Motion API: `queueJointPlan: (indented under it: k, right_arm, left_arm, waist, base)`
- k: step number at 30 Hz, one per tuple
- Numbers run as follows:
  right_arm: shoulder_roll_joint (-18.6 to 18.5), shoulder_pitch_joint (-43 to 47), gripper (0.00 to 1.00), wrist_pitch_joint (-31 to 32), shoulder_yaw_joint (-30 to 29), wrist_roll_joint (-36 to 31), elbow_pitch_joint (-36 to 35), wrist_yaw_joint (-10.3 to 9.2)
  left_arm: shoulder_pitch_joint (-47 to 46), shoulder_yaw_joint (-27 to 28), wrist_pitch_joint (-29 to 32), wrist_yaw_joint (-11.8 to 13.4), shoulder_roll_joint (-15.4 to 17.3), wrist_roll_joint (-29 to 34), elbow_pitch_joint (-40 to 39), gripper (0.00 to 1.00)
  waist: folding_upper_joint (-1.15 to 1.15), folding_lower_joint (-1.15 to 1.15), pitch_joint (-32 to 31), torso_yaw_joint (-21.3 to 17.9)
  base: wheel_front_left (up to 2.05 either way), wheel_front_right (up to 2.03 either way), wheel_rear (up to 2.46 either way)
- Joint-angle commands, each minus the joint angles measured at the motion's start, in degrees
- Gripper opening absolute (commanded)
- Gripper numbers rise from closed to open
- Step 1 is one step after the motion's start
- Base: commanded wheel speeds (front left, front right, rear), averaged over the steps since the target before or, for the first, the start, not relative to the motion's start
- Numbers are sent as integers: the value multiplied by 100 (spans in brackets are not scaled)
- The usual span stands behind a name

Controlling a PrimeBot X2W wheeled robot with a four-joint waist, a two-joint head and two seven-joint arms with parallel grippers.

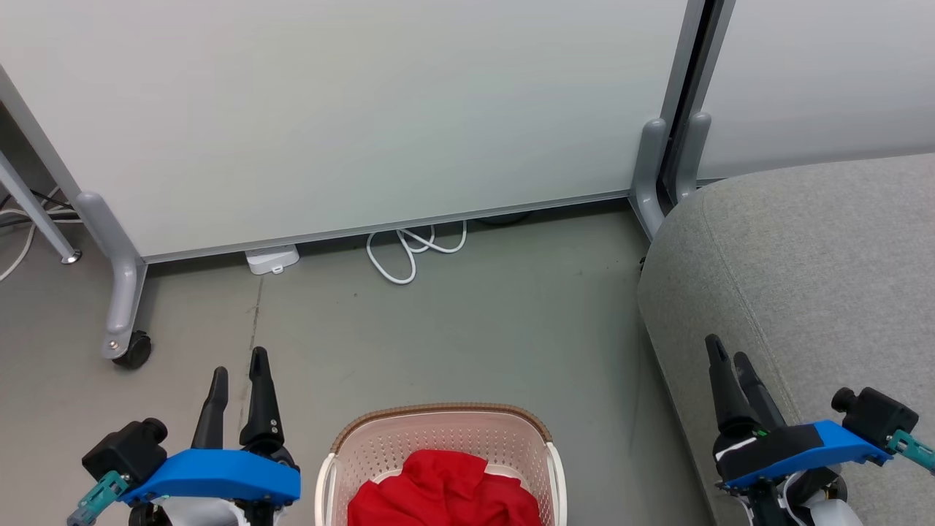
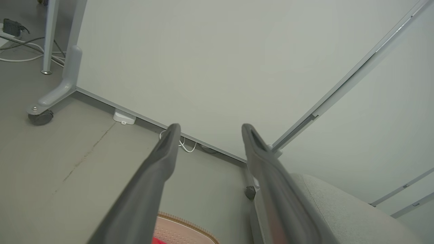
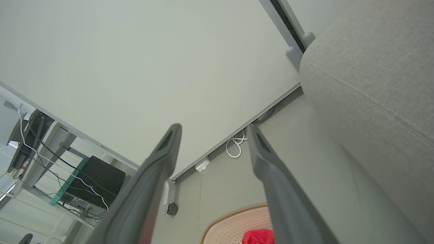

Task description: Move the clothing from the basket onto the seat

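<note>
Between the left gripper (image 1: 239, 364) and right gripper (image 1: 726, 349), red clothing (image 1: 449, 489) lay heaped in the laundry basket (image 1: 438, 410), touched by neither; both grippers hovered spread wide and empty, the right near the grey sofa (image 1: 803, 256).

Red clothing (image 1: 445, 489), cream basket (image 1: 438, 438)

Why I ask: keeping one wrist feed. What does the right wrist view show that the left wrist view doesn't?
Right wrist adds a black box-shaped case. Left wrist adds a small dark adapter block. Both share the cream-white perforated plastic basket, red fabric clothing, light grey fabric sofa and looped white cable.
</note>
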Motion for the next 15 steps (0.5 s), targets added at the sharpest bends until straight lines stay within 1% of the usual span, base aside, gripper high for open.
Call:
queueJointPlan:
  k: [1, 15]
  right_arm:
    - [-39, -167, 100, -59, 23, -149, -24, 9]
    - [-42, -232, 100, -234, 134, -1041, 106, 11]
  left_arm:
    - [-110, -14, -63, -9, 35, 176, -38, 100]
    - [-123, -154, -296, -27, 28, 987, 92, 100]
  waist:
    - [0, 0, -2, 1]
    - [0, 0, -9, 7]
  base:
    - [0, 0, 0]
    - [0, 0, 0]
